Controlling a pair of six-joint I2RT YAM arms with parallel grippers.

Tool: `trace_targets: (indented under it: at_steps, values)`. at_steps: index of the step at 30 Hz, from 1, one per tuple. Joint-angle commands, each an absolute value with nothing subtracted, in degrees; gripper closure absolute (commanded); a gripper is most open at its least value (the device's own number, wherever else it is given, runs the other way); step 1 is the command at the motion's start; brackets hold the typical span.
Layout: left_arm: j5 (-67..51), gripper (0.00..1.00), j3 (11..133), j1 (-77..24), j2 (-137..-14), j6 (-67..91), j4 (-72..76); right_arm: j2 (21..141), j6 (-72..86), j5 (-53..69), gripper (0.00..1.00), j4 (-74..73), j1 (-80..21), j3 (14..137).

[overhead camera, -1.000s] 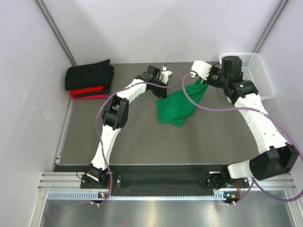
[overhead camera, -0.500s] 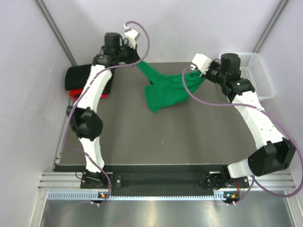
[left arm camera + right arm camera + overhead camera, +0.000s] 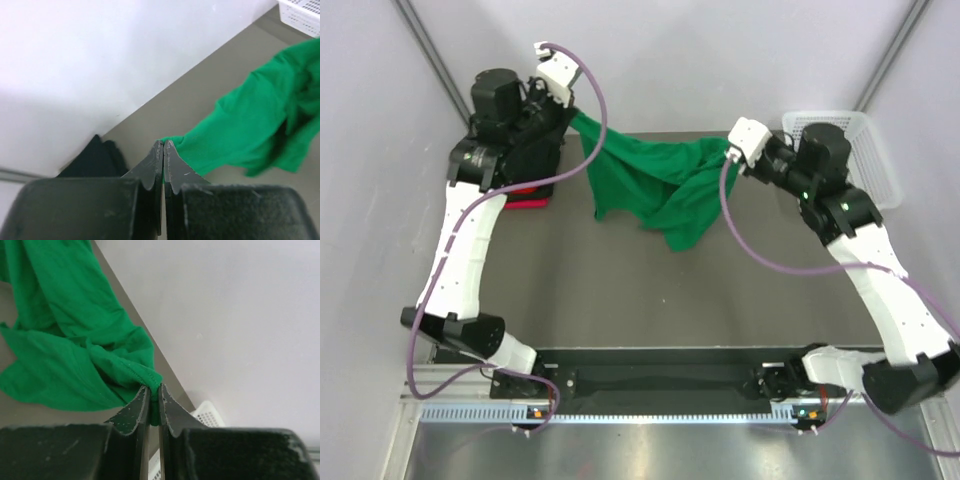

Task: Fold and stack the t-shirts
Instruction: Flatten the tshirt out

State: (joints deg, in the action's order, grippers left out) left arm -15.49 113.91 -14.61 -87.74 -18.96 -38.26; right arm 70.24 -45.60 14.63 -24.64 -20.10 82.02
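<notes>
Left claw (image 3: 163, 144): pinching a corner of the green t-shirt (image 3: 650, 190), just swung to the far left.
Right claw (image 3: 151, 388): clamped on another corner, far right.
Shirt: now stretched between them, middle sagging toward the table (image 3: 620, 290).
Meaning: probably ready to lay flat for folding.

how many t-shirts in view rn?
3. Bright green cloth t-shirt stretched between left gripper and right gripper; black folded t-shirt far left, red t-shirt beneath it. Others may be hidden.

Green t-shirt (image 3: 650, 185), white mesh basket (image 3: 876, 160)
</notes>
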Motion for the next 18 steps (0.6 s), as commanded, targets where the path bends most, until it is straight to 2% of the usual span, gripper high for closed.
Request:
trace_targets:
  at_steps: [1, 8, 11, 18]
  values:
    - [-13.1, 1.0, 112.85, -13.1, -80.25, -22.15, -39.28, 61.1, -46.76, 15.74, 1.0, -22.84, -22.67, 77.97]
    - [-12.22, 1.0, 116.19, -12.57, -72.08, -23.2, -42.98, 53.44, -40.96, 11.96, 1.0, -31.19, -24.52, 81.65]
    - [-12.57, 1.0, 115.41, -11.52, -69.88, -23.03, -44.03, 50.46, -40.52, 8.97, 1.0, -30.94, -24.0, 79.03]
    - [-10.37, 1.0, 96.02, -11.16, -69.95, -24.95, -38.95, 47.02, -42.62, 2.37, 1.0, -22.25, -22.85, 60.16]
